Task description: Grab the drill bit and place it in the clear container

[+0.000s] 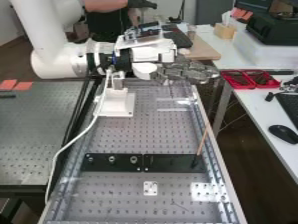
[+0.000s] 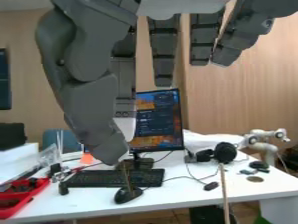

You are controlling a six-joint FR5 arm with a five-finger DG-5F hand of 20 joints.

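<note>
Both views bright; white glare patches on perforated bench [image 1: 113, 200]; shadow under white desk [image 1: 259, 112].

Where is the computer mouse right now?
In the high view, the black mouse lies near the right edge, on the white desk to the right of the perforated bench, just below the keyboard.

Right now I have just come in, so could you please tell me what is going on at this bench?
A white robot arm has its dark grey hand above the far part of the bench. The fingers are open and seem to hold nothing. Nearer, a thin stick stands tilted at one end of the black plates. The job is to put a drill bit into a clear container, but I cannot say for sure which things these are.
</note>
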